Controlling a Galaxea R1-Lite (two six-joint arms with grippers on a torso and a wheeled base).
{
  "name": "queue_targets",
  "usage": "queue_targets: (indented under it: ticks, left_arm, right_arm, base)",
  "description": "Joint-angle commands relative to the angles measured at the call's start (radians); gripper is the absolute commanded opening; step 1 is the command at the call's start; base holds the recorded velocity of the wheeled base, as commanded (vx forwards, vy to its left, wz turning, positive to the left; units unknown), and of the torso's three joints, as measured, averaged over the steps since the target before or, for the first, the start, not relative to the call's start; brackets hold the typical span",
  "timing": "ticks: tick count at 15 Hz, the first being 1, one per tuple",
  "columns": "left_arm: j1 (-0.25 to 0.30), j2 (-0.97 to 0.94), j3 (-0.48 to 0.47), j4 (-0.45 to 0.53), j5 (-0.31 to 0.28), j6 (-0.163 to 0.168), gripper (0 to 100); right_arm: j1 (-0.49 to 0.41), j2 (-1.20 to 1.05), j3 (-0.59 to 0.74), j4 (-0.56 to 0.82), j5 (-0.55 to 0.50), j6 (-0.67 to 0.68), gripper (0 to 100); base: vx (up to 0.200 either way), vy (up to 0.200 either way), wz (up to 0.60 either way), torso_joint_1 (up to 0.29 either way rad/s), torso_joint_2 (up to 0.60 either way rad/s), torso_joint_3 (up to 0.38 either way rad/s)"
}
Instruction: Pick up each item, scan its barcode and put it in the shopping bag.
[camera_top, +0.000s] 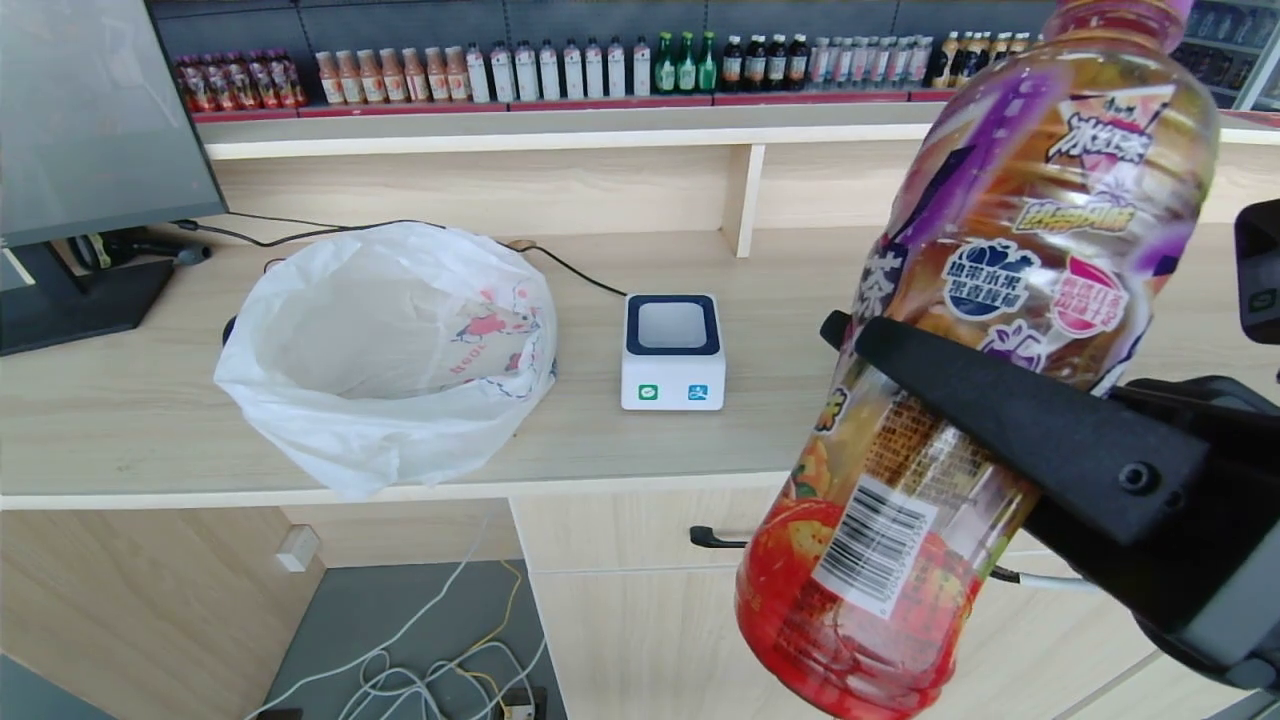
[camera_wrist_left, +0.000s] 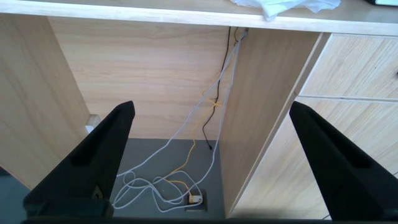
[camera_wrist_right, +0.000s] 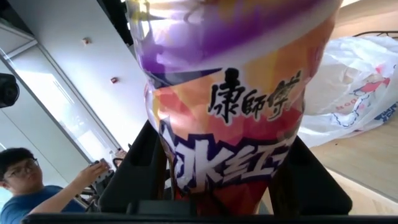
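Note:
A plastic drink bottle (camera_top: 990, 330) with a purple, orange and red label is held high and close to the head camera, tilted, its barcode facing the camera. My right gripper (camera_top: 950, 385) is shut on the bottle's middle; the bottle (camera_wrist_right: 230, 93) also rises between that gripper's fingers (camera_wrist_right: 137, 168) in the right wrist view. The white shopping bag (camera_top: 390, 340) stands open on the wooden counter (camera_top: 120, 420) at the left. The white barcode scanner (camera_top: 672, 350) sits on the counter right of the bag. My left gripper (camera_wrist_left: 211, 162) is open and empty, hanging below the counter's edge.
A monitor on a black stand (camera_top: 80, 150) is at the counter's back left, with a cable running behind the bag. Shelves of bottles (camera_top: 600, 65) line the back wall. Loose cables (camera_wrist_left: 180, 180) lie on the floor under the counter. A drawer handle (camera_top: 715, 538) juts below the counter.

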Motion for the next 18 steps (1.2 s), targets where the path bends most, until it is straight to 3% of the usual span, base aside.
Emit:
queue_targets:
  ticks: [1, 5, 7, 11, 13, 15, 17, 18]
  left_arm:
    - [0.0, 0.0, 0.0, 0.0, 0.0, 0.0, 100]
    - [0.0, 0.0, 0.0, 0.0, 0.0, 0.0, 100]
    - [0.0, 0.0, 0.001, 0.0, 0.0, 0.0, 100]
    - [0.0, 0.0, 0.0, 0.0, 0.0, 0.0, 100]
    - [0.0, 0.0, 0.001, 0.0, 0.0, 0.0, 100]
    - [0.0, 0.0, 0.0, 0.0, 0.0, 0.0, 100]
    - [0.0, 0.0, 0.0, 0.0, 0.0, 0.0, 100]
    - [0.0, 0.0, 0.0, 0.0, 0.0, 0.0, 100]
  right_arm:
    - [0.0, 0.002, 0.002, -0.005, 0.003, 0.0, 0]
    - [-0.006, 0.042, -0.006, 0.0, 0.002, -0.027, 0]
    - [-0.084, 0.096, -0.001, 0.021, 0.005, -0.138, 0]
    - [-0.104, 0.145, -0.032, 0.119, -0.004, -0.294, 0]
    - [-0.113, 0.152, -0.064, 0.191, -0.116, -0.388, 0]
    - [-0.115, 0.145, -0.098, 0.204, -0.265, -0.431, 0]
    - [-0.13, 0.143, -0.119, 0.199, -0.313, -0.445, 0]
    - [-0.148, 0.14, -0.116, 0.188, -0.4, -0.491, 0]
  base:
    - [0.0, 0.0, 0.0, 0.0, 0.0, 0.0]
    - [0.0, 0.0, 0.0, 0.0, 0.0, 0.0]
    - [0.0, 0.0, 0.0, 0.0, 0.0, 0.0]
    - [0.0, 0.0, 0.0, 0.0, 0.0, 0.0]
    - [0.0, 0.0, 0.0, 0.0, 0.0, 0.0]
    - [0.0, 0.0, 0.0, 0.0, 0.0, 0.0]
    - [0.0, 0.0, 0.0, 0.0, 0.0, 0.0]
    - [0.0, 0.0, 0.0, 0.0, 0.0, 0.0]
